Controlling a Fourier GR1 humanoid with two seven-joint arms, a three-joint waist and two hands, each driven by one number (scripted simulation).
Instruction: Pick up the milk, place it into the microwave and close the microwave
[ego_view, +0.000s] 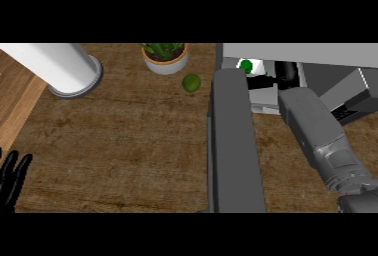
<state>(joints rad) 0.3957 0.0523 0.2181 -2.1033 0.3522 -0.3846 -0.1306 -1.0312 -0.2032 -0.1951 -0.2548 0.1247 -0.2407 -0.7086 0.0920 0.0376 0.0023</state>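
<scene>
The milk, a white carton with a green mark, sits just inside the open microwave at the upper right. My right hand reaches into the cavity, its thumb and fingers curled against the carton, which it partly hides. The grey right forearm runs up from the lower right. The microwave door stands open as a long grey slab pointing toward me, left of that forearm. At the lower left edge my left hand rests open, fingers up, far from the milk.
A wide white cylinder stands at the upper left. A potted plant and a small green fruit sit just left of the microwave. A lighter wooden surface borders the brown counter on the left.
</scene>
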